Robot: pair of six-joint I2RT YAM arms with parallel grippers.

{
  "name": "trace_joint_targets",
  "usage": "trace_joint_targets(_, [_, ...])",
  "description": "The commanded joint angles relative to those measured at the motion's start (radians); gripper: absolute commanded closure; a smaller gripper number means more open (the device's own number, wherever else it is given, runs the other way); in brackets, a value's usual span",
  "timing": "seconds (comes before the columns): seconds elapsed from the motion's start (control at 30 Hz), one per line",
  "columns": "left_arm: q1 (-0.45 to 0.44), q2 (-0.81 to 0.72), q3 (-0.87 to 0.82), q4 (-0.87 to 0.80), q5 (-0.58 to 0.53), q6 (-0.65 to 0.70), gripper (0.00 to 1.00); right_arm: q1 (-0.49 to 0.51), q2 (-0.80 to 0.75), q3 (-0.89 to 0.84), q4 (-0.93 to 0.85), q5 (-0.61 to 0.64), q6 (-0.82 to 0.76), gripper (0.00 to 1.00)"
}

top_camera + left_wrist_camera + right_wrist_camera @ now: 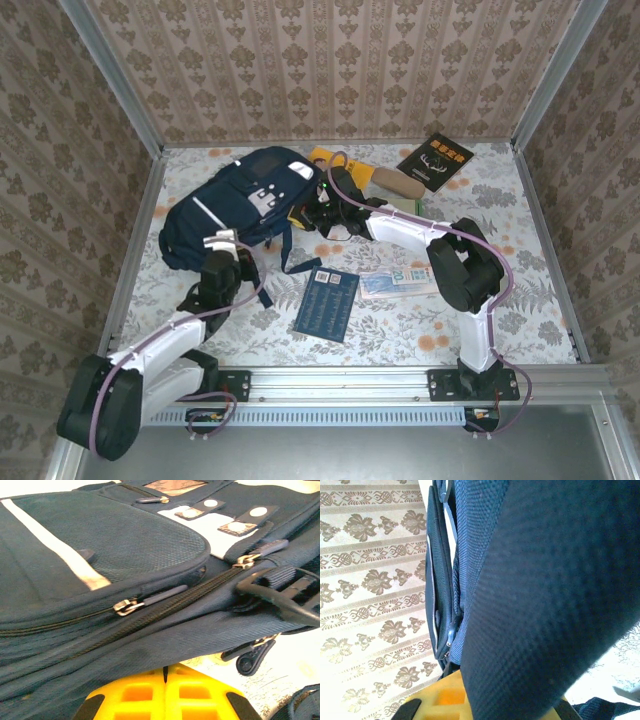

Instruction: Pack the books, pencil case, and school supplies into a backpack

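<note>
The large navy-blue fabric backpack (235, 210) lies at the far-left of the worktop (540, 300), apparently still zipped, with packing seemingly not begun. The right pincer (303, 214) is clamped on its fabric. The left pincer (165, 672) is pressed together at its near side. Outside wait the dark navy paperback (327, 303), the black paperback (436, 161), the flat light-blue pack (397, 283) and the tan oval case (398, 183).

One backpack (238, 200); four books: navy book (327, 303), black book (436, 161), yellow book (322, 156) (upper centre, half hidden), green-edged book (partly under the right arm); one tan case (398, 183); one light-blue pack (397, 283).
</note>
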Motion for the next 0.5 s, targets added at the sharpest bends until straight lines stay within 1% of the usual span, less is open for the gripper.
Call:
trace_joint_targets(0.0, [0.032, -0.029, -0.016, -0.052, 0.020, 0.000, 1.00, -0.018, -0.051, 0.004, 0.073, -0.022, 0.043, 1.00])
trace_joint_targets(0.07, [0.034, -0.035, -0.013, -0.068, 0.033, 0.007, 1.00, -0.018, -0.049, 0.002, 0.099, -0.035, 0.072, 1.00])
trace_joint_targets(0.1, [0.034, -0.036, -0.013, -0.073, 0.045, 0.008, 0.98, -0.018, -0.049, 0.000, 0.114, -0.041, 0.087, 1.00])
trace_joint_targets(0.13, [0.035, -0.040, -0.013, -0.081, 0.055, 0.009, 0.88, -0.017, -0.049, 0.000, 0.125, -0.043, 0.095, 1.00])
trace_joint_targets(0.17, [0.034, -0.042, -0.014, -0.087, 0.061, 0.005, 0.83, -0.018, -0.050, -0.002, 0.131, -0.044, 0.097, 1.00])
trace_joint_targets(0.2, [0.037, -0.043, -0.017, -0.093, 0.064, -0.004, 0.81, -0.019, -0.055, -0.006, 0.139, -0.045, 0.101, 1.00])
trace_joint_targets(0.27, [0.047, -0.033, -0.021, -0.097, 0.061, -0.016, 0.80, -0.022, -0.065, -0.030, 0.173, -0.044, 0.120, 1.00])
trace_joint_targets(0.33, [0.073, -0.005, -0.022, -0.081, 0.083, -0.010, 0.80, -0.025, -0.076, -0.060, 0.220, -0.043, 0.147, 1.00])
trace_joint_targets(0.47, [0.144, 0.102, 0.019, -0.027, 0.124, -0.022, 0.79, -0.020, -0.102, -0.093, 0.242, -0.040, 0.151, 1.00])
